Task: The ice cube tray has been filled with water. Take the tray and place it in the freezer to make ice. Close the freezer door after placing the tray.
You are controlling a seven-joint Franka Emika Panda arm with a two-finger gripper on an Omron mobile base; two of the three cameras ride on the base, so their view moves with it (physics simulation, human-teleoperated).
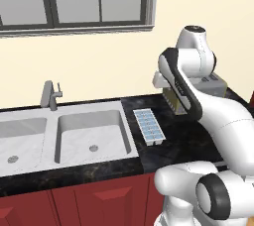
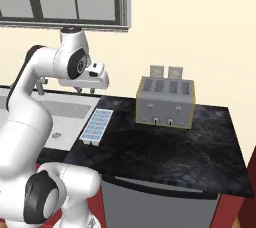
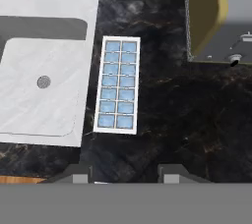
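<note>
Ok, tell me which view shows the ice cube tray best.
The hand view: it looks straight down on the ice cube tray, whole, every blue cell countable, beside the sink. Both base views show it smaller and slanted on the black counter, unobstructed.

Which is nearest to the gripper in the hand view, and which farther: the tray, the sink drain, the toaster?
From the gripper, which is open:
1. Tray, straight ahead on the counter.
2. Sink drain, off to the left.
3. Toaster, far corner on the right.
</note>
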